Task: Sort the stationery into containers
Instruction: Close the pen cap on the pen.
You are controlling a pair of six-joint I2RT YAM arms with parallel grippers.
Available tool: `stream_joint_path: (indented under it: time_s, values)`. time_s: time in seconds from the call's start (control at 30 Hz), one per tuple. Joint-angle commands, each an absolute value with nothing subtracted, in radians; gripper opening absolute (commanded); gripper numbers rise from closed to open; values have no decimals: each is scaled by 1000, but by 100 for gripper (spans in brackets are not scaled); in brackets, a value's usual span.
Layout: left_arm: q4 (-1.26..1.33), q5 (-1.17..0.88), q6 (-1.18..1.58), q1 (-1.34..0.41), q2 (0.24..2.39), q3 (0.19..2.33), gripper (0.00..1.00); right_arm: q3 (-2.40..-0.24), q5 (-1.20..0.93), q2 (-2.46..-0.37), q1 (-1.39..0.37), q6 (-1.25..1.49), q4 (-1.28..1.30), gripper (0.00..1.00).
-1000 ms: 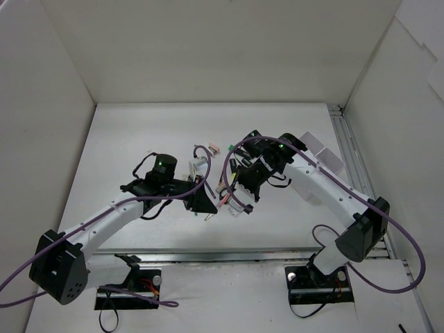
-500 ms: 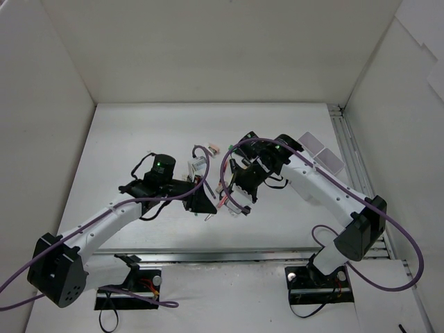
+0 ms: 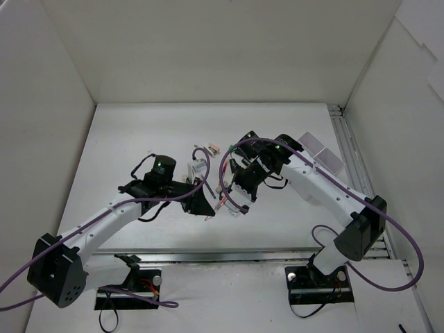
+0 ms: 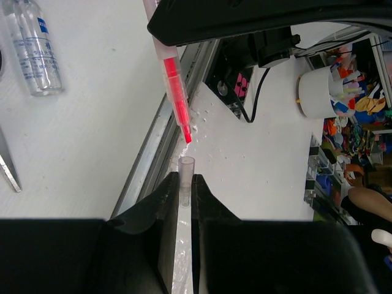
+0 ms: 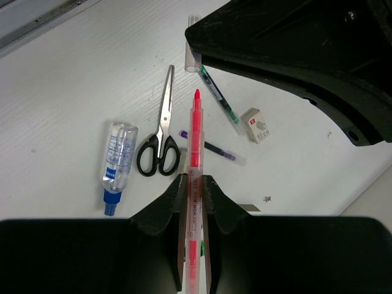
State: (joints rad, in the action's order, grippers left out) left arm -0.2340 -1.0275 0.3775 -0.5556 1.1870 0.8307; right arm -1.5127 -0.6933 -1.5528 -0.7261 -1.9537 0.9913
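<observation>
My right gripper (image 5: 195,179) is shut on a pink highlighter (image 5: 195,141) whose bare tip points forward. My left gripper (image 4: 185,177) is shut on a clear cap (image 4: 185,170), open end facing the highlighter (image 4: 174,92); a small gap separates tip and cap. Both grippers meet above the table's middle, the left gripper (image 3: 202,202) beside the right gripper (image 3: 229,198). On the table below lie black-handled scissors (image 5: 160,131), a blue-capped glue bottle (image 5: 117,165), a green pen (image 5: 218,98), a dark pen (image 5: 211,149) and a beige eraser (image 5: 255,125). The white containers (image 3: 325,154) stand at the right, partly behind the right arm.
An aluminium rail (image 4: 165,141) runs along the table's near edge just below my left gripper. White walls enclose the table on three sides. Another small eraser (image 3: 214,148) lies behind the grippers. The glue bottle (image 4: 33,52) shows at the left wrist view's top left.
The right gripper with the highlighter has drifted a little left, toward the left gripper and its cap. The left arm has barely moved.
</observation>
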Motion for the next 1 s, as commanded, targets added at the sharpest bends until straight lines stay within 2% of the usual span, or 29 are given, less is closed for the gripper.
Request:
stream_joint_path:
  time_s: [0.0, 0.7, 0.97]
  values:
    - [-216, -1026, 354, -560, 1152, 894, 0, -1520, -710, -1546, -727, -1956, 993, 0]
    - [-195, -1019, 361, -560, 1146, 887, 0, -1526, -752, -1583, -764, -1950, 989, 0]
    - [-201, -1003, 354, -560, 1140, 885, 0, -1539, -664, -1580, -764, -1917, 986, 0]
